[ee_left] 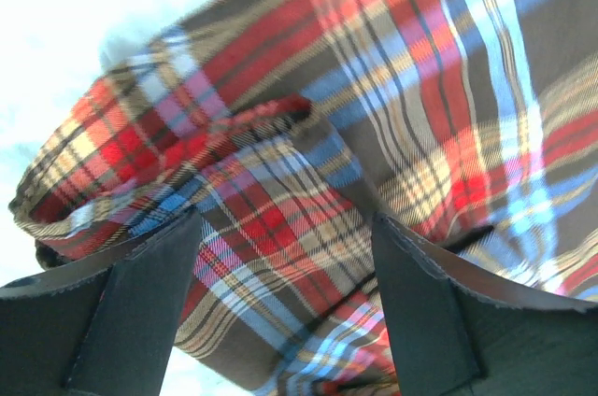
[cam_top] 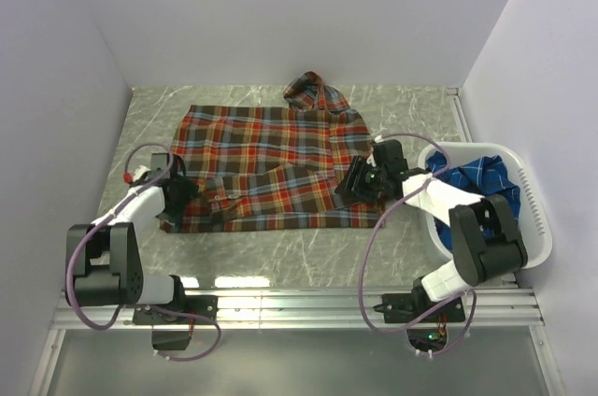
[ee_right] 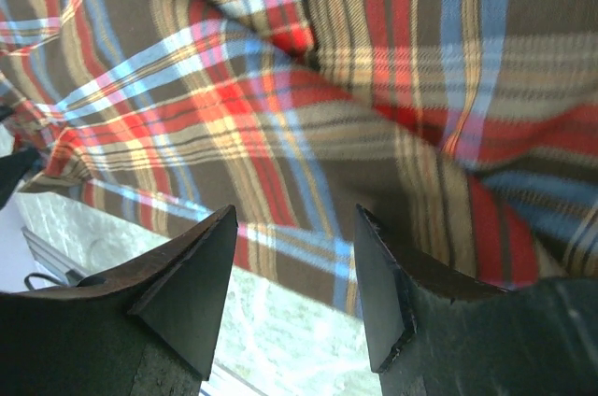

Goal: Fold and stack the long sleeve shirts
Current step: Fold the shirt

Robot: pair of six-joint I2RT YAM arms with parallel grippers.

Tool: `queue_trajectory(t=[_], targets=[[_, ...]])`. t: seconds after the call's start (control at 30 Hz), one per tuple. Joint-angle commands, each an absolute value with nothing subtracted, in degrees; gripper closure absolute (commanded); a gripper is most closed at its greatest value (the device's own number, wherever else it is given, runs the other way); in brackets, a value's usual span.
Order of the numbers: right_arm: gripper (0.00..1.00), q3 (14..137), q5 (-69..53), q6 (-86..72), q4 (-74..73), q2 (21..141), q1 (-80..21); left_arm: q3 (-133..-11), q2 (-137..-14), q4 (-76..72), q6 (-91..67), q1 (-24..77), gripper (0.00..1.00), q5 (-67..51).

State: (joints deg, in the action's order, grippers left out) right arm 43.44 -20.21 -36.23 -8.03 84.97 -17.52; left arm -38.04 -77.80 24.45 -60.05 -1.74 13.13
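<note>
Red plaid shirt (cam_top: 271,162) lies flat between left hand (cam_top: 179,198) and right hand (cam_top: 351,187).

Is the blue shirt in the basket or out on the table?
In: the blue shirt lies bunched inside the white basket.

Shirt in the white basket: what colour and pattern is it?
The blue shirt is bright blue with thin white lines, clearest in the top external view.

The red plaid shirt (cam_top: 271,158) lies spread flat mid-tabletop (cam_top: 308,256), one sleeve toward the far edge. The blue shirt (cam_top: 481,176) sits crumpled in the basket (cam_top: 534,209).
</note>
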Motion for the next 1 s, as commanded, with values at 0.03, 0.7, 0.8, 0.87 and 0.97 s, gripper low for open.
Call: queue_trajectory(t=[0.03, 0.7, 0.8, 0.87, 0.97], targets=[[0.4, 47.54, -19.78, -35.33, -5.89, 88.49, -18.54, -35.95, -81.83, 24.17, -62.75, -8.08, 0.19, 10.64], [0.44, 63.53, -36.47, -25.93, -16.08, 96.74, -36.99, -39.47, -70.47, 23.91, -58.71, -13.36, 0.25, 4.05], [0.47, 65.74, -36.39, -24.79, -19.07, 101.05, -38.41, -39.11, -74.34, 22.33, -59.85, -13.27, 0.26, 4.04], [0.49, 66.0, -37.35, -24.0, -20.56, 102.47, -38.5, -39.02, -76.37, 21.71, -60.12, -13.18, 0.26, 4.22], [0.51, 65.66, -36.3, -22.68, -23.63, 103.62, -38.5, -38.5, -79.62, 20.92, -62.04, -13.18, 0.26, 4.92]])
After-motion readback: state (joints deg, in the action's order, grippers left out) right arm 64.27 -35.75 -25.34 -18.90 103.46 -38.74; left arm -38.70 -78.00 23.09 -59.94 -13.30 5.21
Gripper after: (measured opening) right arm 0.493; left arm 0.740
